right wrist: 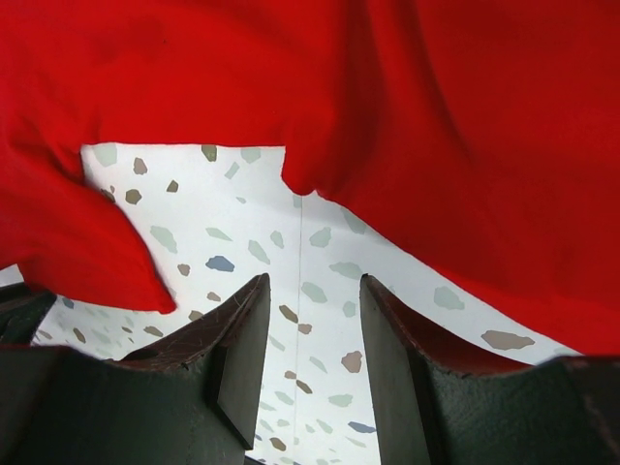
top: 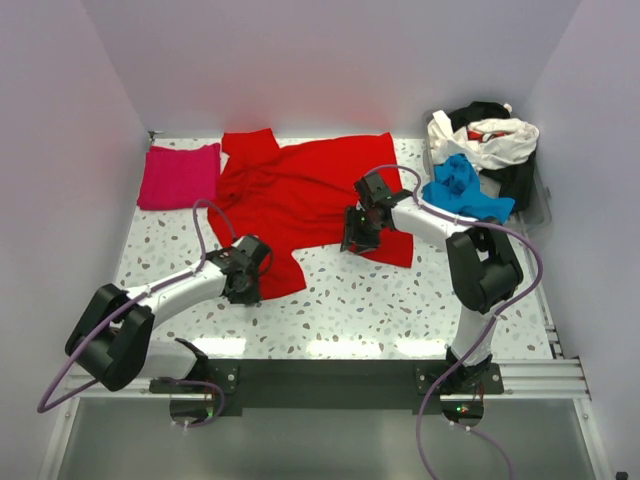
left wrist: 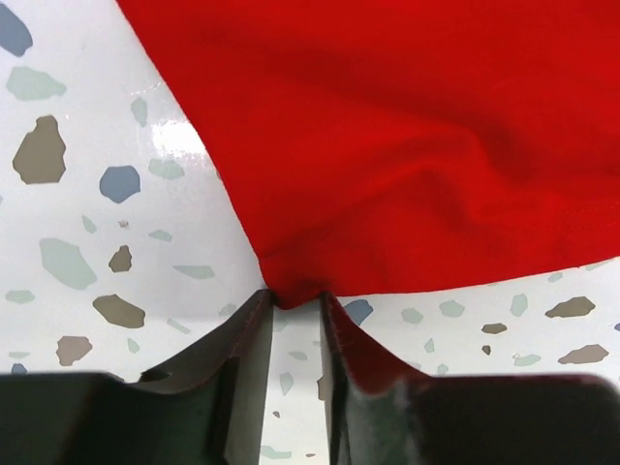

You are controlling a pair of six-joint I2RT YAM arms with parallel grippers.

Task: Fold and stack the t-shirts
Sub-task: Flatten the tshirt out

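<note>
Red t-shirt (top: 300, 195): spread rumpled across the back middle of the bench (top: 380, 300), hem toward the right.
Other shirts: the magenta-pink t-shirt (top: 180, 176) lies folded at far left, just beside a red sleeve. The blue t-shirt (top: 465, 192), white t-shirt (top: 495, 140) and black t-shirt (top: 520, 182) are heaped at far right.
Left hand (left wrist: 297, 298): closing on a corner of the red t-shirt's near-left sleeve. Only the very tip of the cloth sits between the fingertips, and creases run toward it.
Right hand (right wrist: 316, 283): open at the near side edge of the shirt's body, with bare bench showing between the fingers. Cloth lies ahead and a loose lobe to one side, none of it gripped.
Risk, slip: the left bite would be shallow, so a lift or pull could draw the corner out.
Risk, skew: if only one side is held, any pull would likely drag the shirt askew and bunch it, giving a crooked fold.
Risk, wrong catch: the near side edge is wavy, so closing there might take the lobe or a double layer.
Risk, neighbour: a drag could disturb the magenta-pink t-shirt through the adjacent sleeve.
Top view only: shows the full layout, both arms, and the folded and heaped shirts, but the grips are hidden under the wrists.
Left wrist only: shows how little cloth is between the fingertips.
Right wrist only: shows the empty gap between the fingers.
</note>
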